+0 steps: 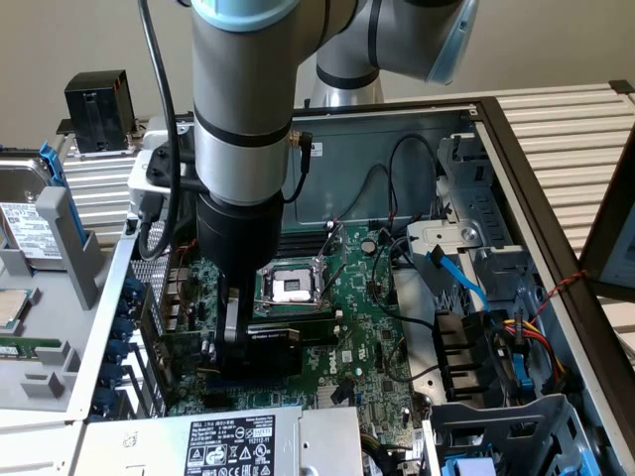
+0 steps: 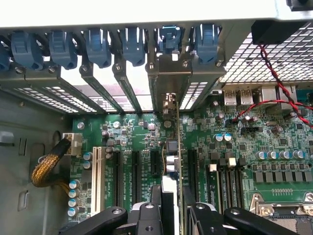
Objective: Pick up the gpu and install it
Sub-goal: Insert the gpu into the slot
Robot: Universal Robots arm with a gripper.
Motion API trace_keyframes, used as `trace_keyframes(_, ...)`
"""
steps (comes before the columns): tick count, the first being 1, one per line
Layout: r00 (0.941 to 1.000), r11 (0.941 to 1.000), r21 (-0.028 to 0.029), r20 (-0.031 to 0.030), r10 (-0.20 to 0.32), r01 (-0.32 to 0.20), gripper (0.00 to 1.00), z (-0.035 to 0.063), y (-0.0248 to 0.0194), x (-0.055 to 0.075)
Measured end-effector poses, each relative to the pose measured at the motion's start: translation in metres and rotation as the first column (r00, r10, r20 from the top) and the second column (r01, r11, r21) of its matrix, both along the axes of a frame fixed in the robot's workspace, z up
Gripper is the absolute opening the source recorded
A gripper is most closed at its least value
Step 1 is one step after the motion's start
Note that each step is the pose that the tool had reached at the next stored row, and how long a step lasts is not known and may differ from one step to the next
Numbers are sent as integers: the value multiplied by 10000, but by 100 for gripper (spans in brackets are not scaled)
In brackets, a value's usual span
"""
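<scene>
The jaws (image 1: 238, 342) are grasping the gpu (image 1: 273, 335), holding it on edge over the motherboard (image 1: 382, 337), its bracket end pointing at twelve o'clock toward the back slots (image 2: 168, 73).

We are seeing a white rating label (image 1: 241, 444) on the power supply (image 1: 213, 441), carrying rows of certification marks and fine print too small for us to read. A white sticker on the hard drive (image 1: 28, 220) is likewise showing only illegible lines.
</scene>
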State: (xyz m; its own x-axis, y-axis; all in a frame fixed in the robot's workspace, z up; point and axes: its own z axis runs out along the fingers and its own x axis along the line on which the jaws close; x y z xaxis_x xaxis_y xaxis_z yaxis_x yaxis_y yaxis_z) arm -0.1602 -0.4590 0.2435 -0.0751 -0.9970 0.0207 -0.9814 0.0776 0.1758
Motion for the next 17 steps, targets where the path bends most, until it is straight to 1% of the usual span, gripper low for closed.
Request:
trace_keyframes(8, 10000, 10000, 4, 4, 0, 0, 27, -20, 0, 0)
trace_keyframes(13, 10000, 10000, 9, 6, -1, 1, 27, -8, 2, 0)
trace_keyframes(15, 10000, 10000, 3, 4, 0, 0, 27, -4, 1, 0)
trace_keyframes(17, 10000, 10000, -19, 2, 0, 0, 27, -2, 1, -1)
